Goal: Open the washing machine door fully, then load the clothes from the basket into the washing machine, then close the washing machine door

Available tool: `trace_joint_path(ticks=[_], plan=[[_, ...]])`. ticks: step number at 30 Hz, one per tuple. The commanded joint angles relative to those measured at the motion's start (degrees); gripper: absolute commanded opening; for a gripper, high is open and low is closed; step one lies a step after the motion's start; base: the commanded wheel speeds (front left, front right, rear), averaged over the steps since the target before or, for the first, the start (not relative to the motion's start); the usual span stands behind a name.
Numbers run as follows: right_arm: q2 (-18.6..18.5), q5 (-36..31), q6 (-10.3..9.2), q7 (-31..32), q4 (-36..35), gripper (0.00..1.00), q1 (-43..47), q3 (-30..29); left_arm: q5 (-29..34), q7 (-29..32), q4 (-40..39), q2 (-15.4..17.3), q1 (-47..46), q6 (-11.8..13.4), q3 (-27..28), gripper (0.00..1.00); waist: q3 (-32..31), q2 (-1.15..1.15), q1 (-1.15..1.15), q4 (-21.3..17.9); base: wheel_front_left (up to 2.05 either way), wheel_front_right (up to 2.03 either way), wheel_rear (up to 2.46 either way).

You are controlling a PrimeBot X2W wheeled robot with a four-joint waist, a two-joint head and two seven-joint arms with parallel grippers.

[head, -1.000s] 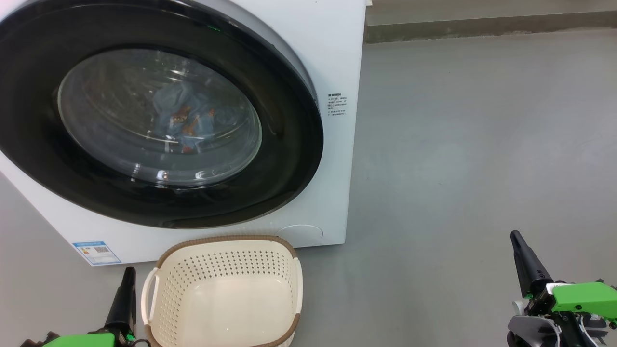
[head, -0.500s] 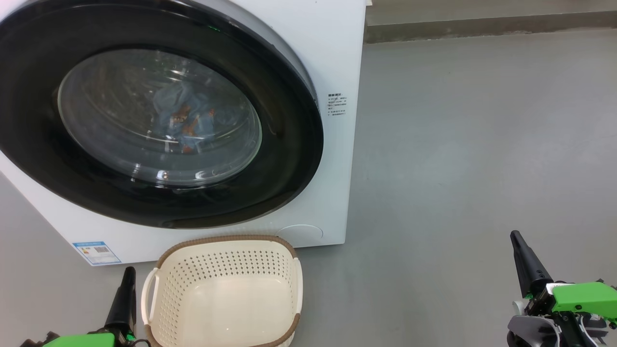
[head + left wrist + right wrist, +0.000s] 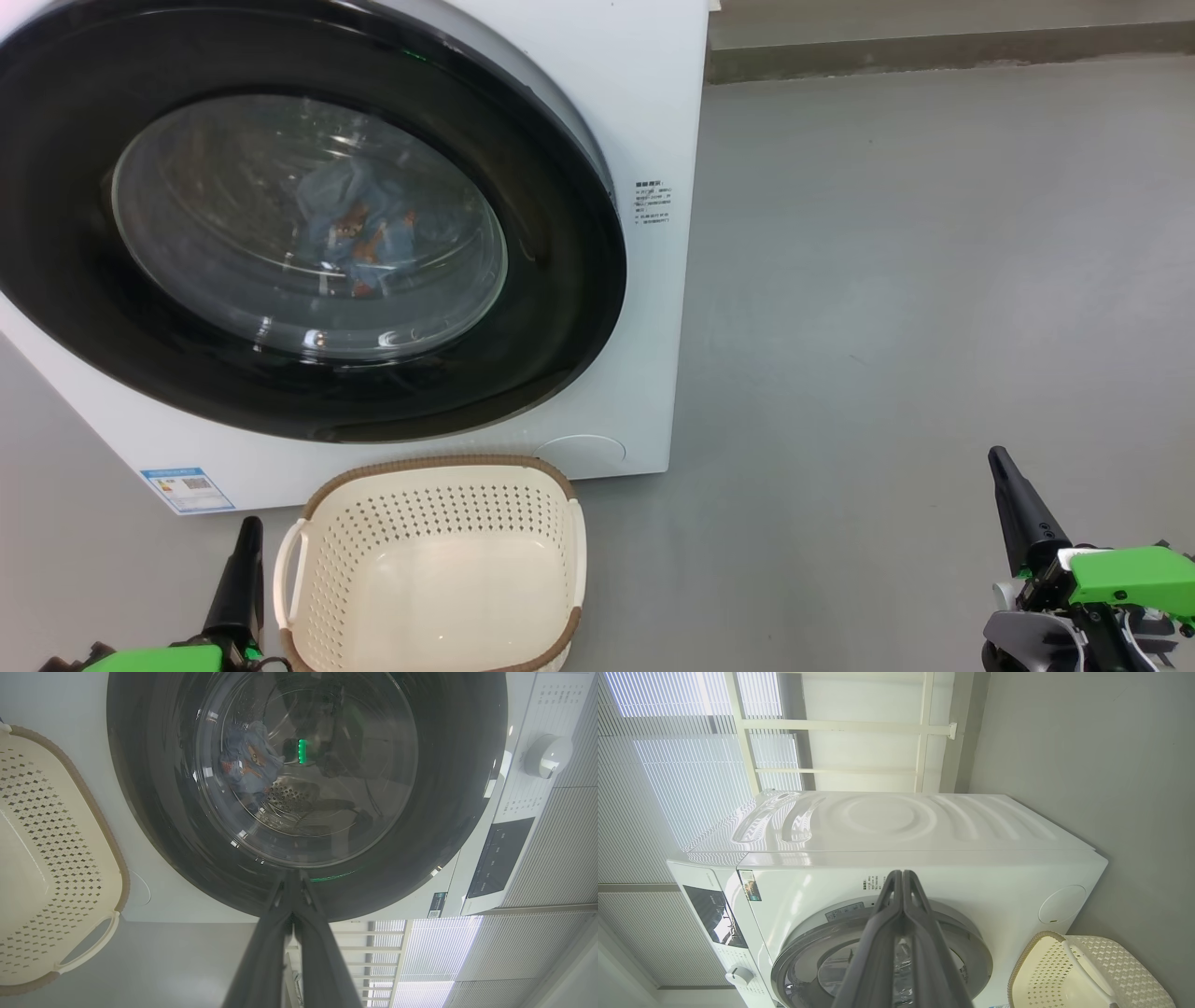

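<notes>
The white washing machine [image 3: 653, 112] fills the upper left of the head view. Its round black-rimmed door [image 3: 560, 308] sits closed against the front. Through the glass, the light blue printed clothes [image 3: 359, 229] lie inside the drum; they also show as clothes [image 3: 247, 763] in the left wrist view. The cream basket [image 3: 439, 523] stands on the floor before the machine with nothing in it. My left gripper [image 3: 248, 527] is shut just left of the basket. My right gripper [image 3: 999, 457] is shut far to the right, over bare floor. Both hold nothing.
Grey floor [image 3: 887, 280] stretches to the right of the machine, up to a low wall base [image 3: 934, 51]. A blue label [image 3: 187, 488] marks the machine's lower left corner. The control panel with a knob [image 3: 546, 756] shows in the left wrist view.
</notes>
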Motion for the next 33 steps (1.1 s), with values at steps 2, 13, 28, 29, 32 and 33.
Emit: trace_joint_path(ticks=[2, 13, 28, 29, 32, 33], plan=[[-0.53, 0.42, 0.1, 0.17, -1.77, 0.0, -2.54, 1.01, -0.45, 0.36, -1.71, 0.51, -2.46, -0.04, 1.86, 0.0, 0.0, 0.0, 0.0, 0.0, 0.0, 0.0, 0.0], [-0.56, 0.46, 0.1, 0.14, -1.77, 0.0, -2.53, 1.05, -0.45, 0.36, -1.71, 0.51, -2.46, -0.04, 1.86, 0.0, 0.0, 0.0, 0.0, 0.0, 0.0, 0.0, 0.0], [-0.61, 0.52, 0.1, 0.09, -1.77, 0.0, -2.53, 1.11, -0.45, 0.36, -1.71, 0.51, -2.46, -0.04, 1.86, 0.0, 0.0, 0.0, 0.0, 0.0, 0.0, 0.0, 0.0], [-0.61, 0.52, 0.1, 0.08, -1.77, 0.0, -2.53, 1.12, -0.45, 0.36, -1.71, 0.51, -2.46, -0.04, 1.86, 0.0, 0.0, 0.0, 0.0, 0.0, 0.0, 0.0, 0.0], [-0.62, 0.53, 0.1, 0.07, -1.77, 0.0, -2.53, 1.13, -0.45, 0.36, -1.71, 0.51, -2.46, -0.04, 1.86, 0.0, 0.0, 0.0, 0.0, 0.0, 0.0, 0.0, 0.0], [-0.63, 0.54, 0.1, 0.07, -1.77, 0.0, -2.53, 1.14, -0.45, 0.36, -1.71, 0.51, -2.46, -0.04, 1.86, 0.0, 0.0, 0.0, 0.0, 0.0, 0.0, 0.0, 0.0]])
